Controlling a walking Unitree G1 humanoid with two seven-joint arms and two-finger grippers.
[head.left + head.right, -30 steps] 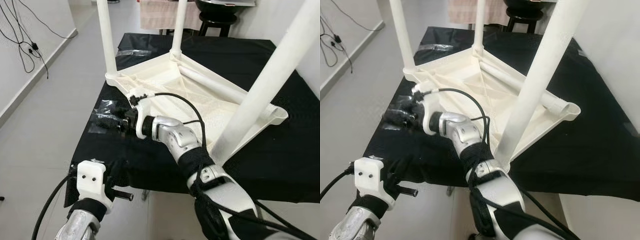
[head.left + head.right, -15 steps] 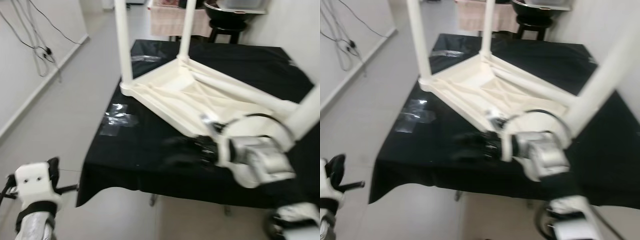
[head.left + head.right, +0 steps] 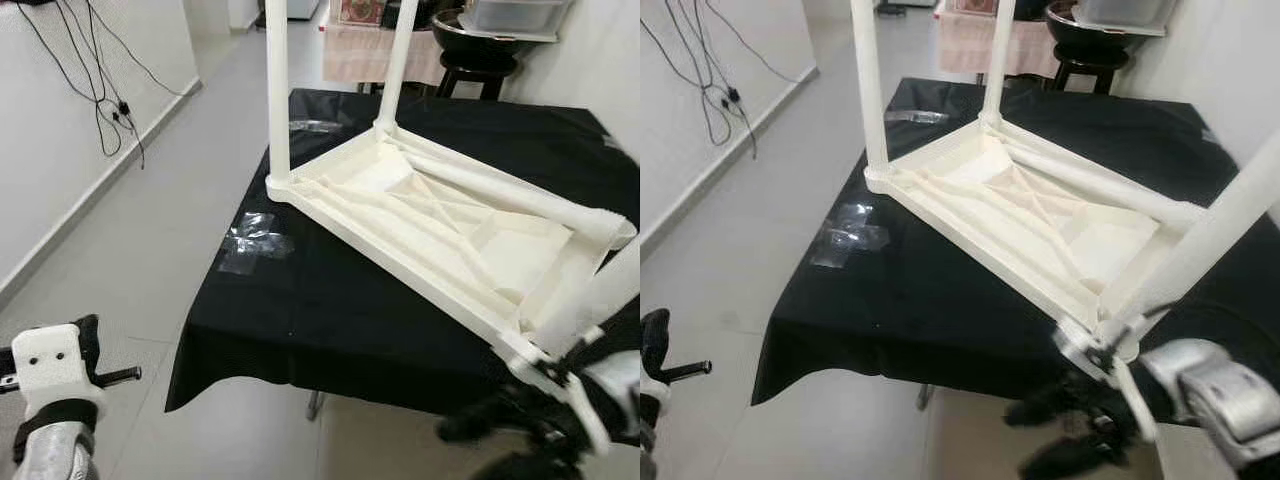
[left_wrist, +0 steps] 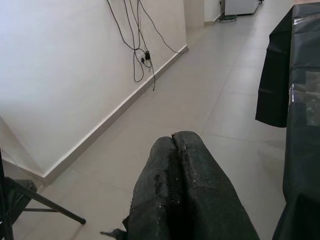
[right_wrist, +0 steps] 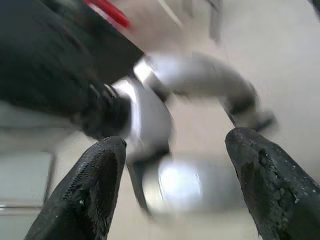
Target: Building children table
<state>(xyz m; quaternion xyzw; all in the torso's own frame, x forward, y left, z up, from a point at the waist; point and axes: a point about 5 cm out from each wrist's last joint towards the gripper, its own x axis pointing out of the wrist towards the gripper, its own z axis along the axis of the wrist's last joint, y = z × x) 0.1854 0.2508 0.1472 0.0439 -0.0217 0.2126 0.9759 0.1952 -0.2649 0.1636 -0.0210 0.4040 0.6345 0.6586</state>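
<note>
A white plastic children's table (image 3: 440, 215) is lying upside down on a worktop (image 3: 330, 310) that is wearing a black cloth, its ribbed underside facing up. It is sitting diagonally, spanning from near the worktop's left edge toward the right edge. Two legs are standing upright at its far corners: one (image 3: 277, 90) by the worktop's left edge and another (image 3: 398, 60) further back. A third leg (image 3: 1200, 245) is rising at the near right corner, close to the worktop's front edge. A fourth leg (image 3: 500, 185) is lying flat along the far rim of the tabletop, reaching to its right corner.

Strips of clear tape are stuck on the cloth near the worktop's left edge, just in front of the table's left corner. Another strip of clear tape (image 3: 315, 126) is stuck near the far left corner.

The right gripper (image 3: 1065, 430) is hanging by the worktop's front edge, blurred, in front of the near right corner of the table and touching nothing; in the right wrist view its fingers (image 5: 87, 190) are spread wide apart, so the jaws are standing open and empty.

The left gripper (image 4: 175, 150) is held out over the tiled floor (image 4: 200, 100), well apart from the worktop's left edge, and its jaws are pressed together with nothing between them. Black cables (image 4: 140, 50) are hanging down the white wall beyond.
</note>
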